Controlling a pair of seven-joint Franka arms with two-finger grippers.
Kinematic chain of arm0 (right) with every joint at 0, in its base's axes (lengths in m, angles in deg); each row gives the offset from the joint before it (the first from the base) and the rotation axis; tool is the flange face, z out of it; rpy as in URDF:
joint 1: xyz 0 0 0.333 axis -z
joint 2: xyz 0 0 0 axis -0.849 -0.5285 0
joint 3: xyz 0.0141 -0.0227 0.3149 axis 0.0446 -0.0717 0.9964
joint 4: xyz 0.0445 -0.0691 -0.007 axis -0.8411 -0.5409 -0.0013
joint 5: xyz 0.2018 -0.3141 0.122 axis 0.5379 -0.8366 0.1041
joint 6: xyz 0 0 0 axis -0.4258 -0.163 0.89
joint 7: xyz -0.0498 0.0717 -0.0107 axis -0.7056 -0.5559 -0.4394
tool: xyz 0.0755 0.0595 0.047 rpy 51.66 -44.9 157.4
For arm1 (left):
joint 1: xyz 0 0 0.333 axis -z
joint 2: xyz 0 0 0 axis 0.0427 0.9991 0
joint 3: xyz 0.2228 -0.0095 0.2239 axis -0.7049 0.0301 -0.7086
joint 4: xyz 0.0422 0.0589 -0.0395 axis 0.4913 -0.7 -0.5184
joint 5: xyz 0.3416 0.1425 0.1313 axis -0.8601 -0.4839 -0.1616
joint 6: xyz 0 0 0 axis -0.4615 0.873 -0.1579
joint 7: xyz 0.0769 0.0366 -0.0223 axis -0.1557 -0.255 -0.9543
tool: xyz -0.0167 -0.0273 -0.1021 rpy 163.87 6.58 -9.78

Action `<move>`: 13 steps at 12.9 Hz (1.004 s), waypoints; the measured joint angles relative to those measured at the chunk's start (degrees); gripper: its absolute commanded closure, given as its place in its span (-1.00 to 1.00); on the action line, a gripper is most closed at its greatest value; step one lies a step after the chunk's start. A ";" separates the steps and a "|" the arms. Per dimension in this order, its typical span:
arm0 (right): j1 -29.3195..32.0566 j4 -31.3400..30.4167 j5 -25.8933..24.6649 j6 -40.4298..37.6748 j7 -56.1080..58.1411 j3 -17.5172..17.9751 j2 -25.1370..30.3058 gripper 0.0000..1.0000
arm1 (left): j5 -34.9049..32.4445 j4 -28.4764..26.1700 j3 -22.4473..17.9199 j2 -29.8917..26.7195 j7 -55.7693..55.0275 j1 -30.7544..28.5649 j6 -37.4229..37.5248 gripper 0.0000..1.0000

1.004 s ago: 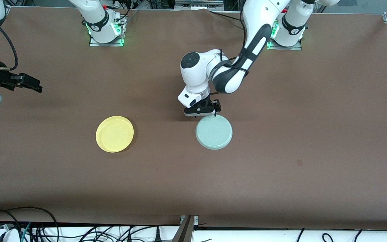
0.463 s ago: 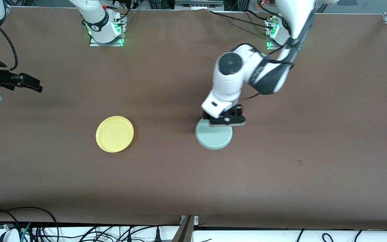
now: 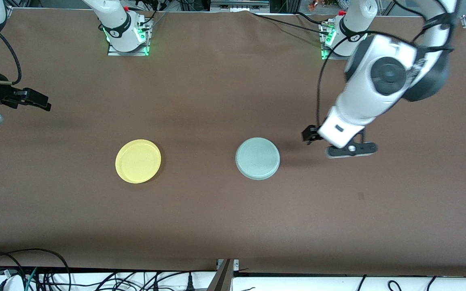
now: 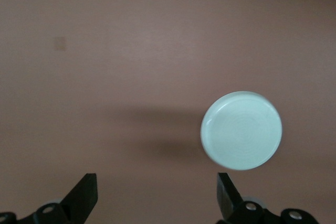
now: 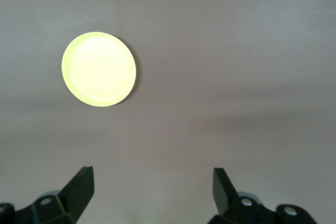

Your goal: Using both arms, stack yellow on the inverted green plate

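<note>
The green plate is lying flat on the brown table, bottom side up, with its base ring showing in the left wrist view. The yellow plate is sitting right way up, well apart from it, toward the right arm's end of the table. Nothing is touching either plate. The left gripper is hanging over bare table beside the green plate, with its 2 fingers spread wide and holding nothing. The right gripper is waiting over the table's edge, well apart from the yellow plate, and its 2 fingers are standing wide and empty too. The yellow plate is thin and lying flat, so I think the fingers may be sliding off its rim or pushing it along the table. If it is being carried tilted, it may be dropping. If it is landing off the middle, it may be slipping off the green plate's smooth bottom or bumping that plate away.
</note>
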 measured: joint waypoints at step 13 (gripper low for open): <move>-0.98 -4.94 5.63 15.51 0.16 0.53 -17.05 -1.00 | 1.57 1.89 -6.77 -6.93 21.62 -13.75 13.58 -1.00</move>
